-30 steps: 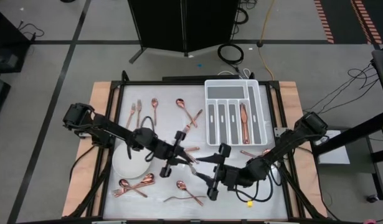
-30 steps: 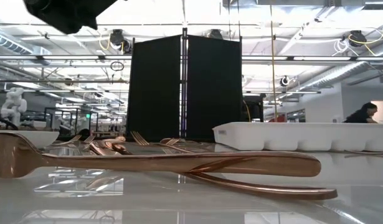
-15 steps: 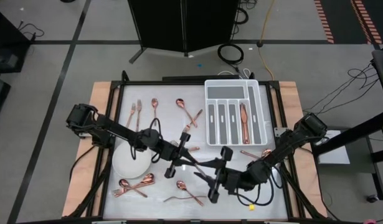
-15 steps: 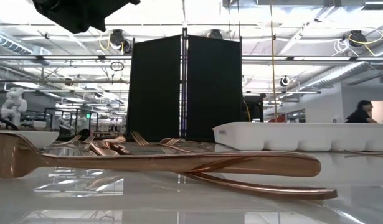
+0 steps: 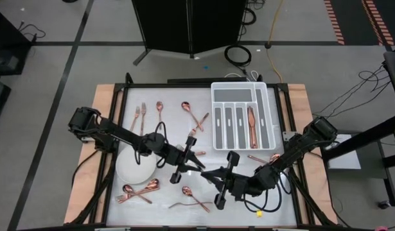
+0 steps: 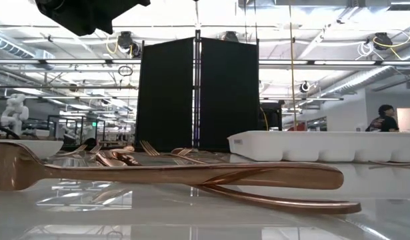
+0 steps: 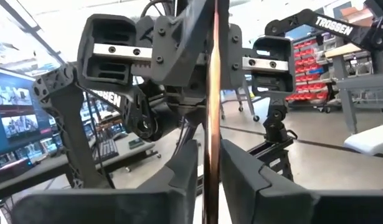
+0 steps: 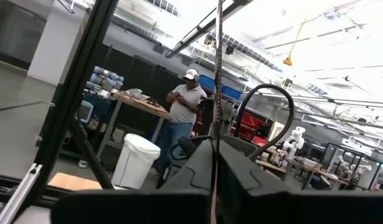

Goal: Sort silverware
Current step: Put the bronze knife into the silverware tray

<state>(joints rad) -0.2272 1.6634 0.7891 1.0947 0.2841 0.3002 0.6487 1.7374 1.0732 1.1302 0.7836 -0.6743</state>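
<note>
Left claw (image 5: 192, 162) letting go, right claw (image 5: 213, 174) clamped on one copper utensil (image 7: 211, 93) mid-table: a handover. Next, the left must finish releasing before carrying it to the tray (image 5: 243, 88).

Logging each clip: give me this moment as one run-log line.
left claw: releasing copper utensil, mid-table | right claw: shut on same utensil | phase: handover | tray: one copper piece in a slot
</note>
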